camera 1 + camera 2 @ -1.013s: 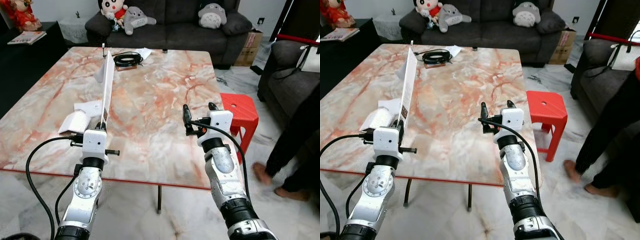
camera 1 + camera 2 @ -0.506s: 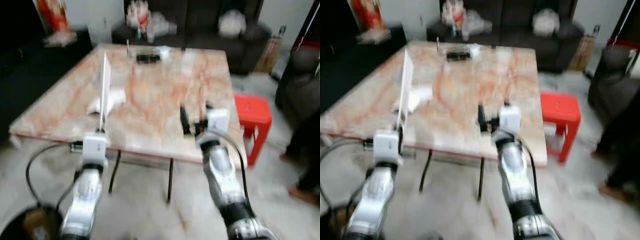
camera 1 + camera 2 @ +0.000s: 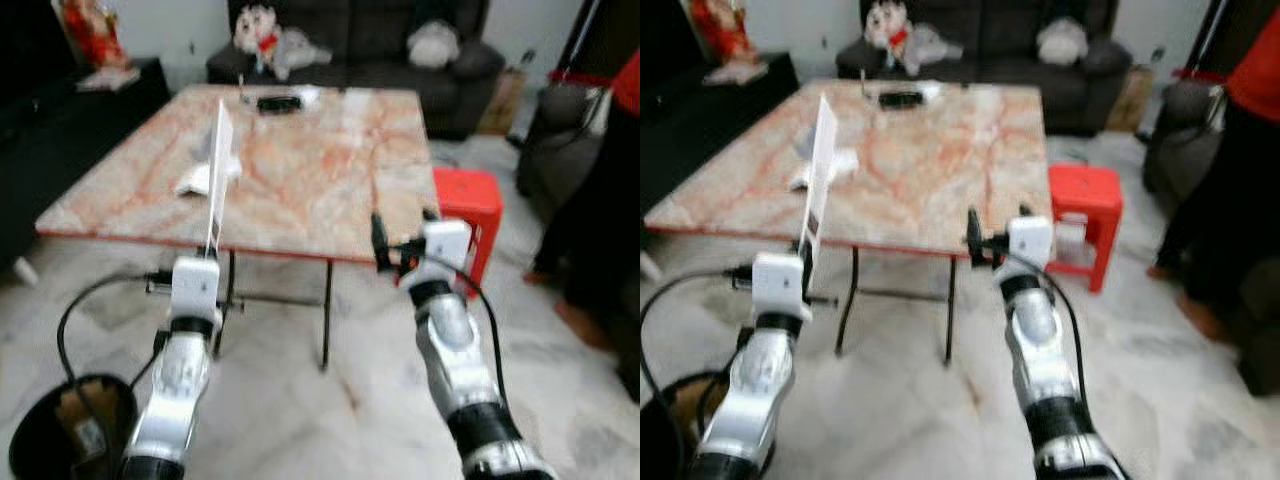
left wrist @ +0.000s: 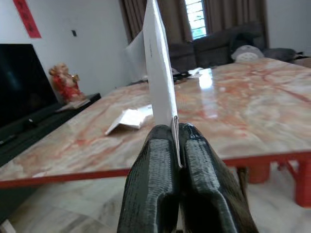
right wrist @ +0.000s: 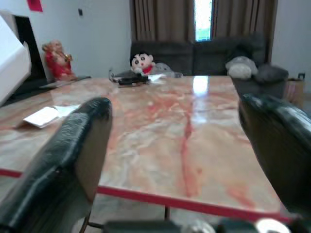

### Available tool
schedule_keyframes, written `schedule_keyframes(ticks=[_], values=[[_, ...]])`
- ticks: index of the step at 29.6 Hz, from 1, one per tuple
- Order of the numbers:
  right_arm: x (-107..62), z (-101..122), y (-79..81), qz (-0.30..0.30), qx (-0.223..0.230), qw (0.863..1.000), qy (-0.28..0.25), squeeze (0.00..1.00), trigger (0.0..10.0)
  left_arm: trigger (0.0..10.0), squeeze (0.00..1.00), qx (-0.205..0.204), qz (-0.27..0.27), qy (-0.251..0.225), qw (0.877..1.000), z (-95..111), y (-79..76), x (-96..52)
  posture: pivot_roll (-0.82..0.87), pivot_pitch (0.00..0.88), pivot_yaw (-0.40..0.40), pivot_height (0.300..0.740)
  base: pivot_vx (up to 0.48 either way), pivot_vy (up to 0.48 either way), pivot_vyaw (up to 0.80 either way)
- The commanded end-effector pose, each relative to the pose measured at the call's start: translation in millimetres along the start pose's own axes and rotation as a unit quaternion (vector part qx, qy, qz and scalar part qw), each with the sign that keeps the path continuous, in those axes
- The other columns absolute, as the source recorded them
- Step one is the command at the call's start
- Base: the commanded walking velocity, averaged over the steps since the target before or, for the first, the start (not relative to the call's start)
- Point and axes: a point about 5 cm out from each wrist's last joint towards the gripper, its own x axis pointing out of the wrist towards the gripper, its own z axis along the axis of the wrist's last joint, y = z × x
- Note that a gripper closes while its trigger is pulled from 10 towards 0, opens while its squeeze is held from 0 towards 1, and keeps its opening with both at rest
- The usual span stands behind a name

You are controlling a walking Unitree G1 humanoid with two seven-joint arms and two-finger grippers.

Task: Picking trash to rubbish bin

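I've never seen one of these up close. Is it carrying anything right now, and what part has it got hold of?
Yes. The left gripper pinches a flat white paper by its bottom edge, so it stands upright. The right gripper has its jaws open, holding nothing.

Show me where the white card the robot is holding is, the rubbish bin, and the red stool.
white card (image 3: 216, 180), left eye view, middle of its upright edge.
rubbish bin (image 3: 40, 420), left eye view, its black rim.
red stool (image 3: 1085, 190), right eye view, its seat top.

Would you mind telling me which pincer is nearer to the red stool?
The right. The right pincer hangs open just beside the red stool, off the table's corner, while the left pincer grips a white card across the table's width.
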Motion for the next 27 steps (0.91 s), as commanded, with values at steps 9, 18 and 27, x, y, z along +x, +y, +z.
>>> schedule_keyframes(ticks=[9, 18, 27], values=[[4.1, 5, 4.5, 0.010, 0.001, 1.000, -0.006, 0.00, 10.0, 10.0, 0.00, 0.002, 0.002, -0.007, 1.000, 5, 0.1, 2.3, -0.02, 0.000, -0.004, 0.740, -0.241, 0.000, 0.00], [-0.7, -5, 2.6, 0.016, -0.004, 1.000, 0.015, 0.00, 10.0, 10.0, 0.00, 0.008, -0.001, 0.015, 1.000, -7, -0.4, -1.7, -0.02, 0.000, -0.006, 0.740, -0.053, 0.000, 0.00], [-11.7, -29, -10.3, 0.016, -0.017, 0.997, 0.075, 0.00, 10.0, 10.0, 0.00, 0.004, -0.014, 0.095, 0.995, -38, -0.9, -11.6, -0.03, 0.000, -0.009, 0.740, 0.000, 0.000, 0.00]])
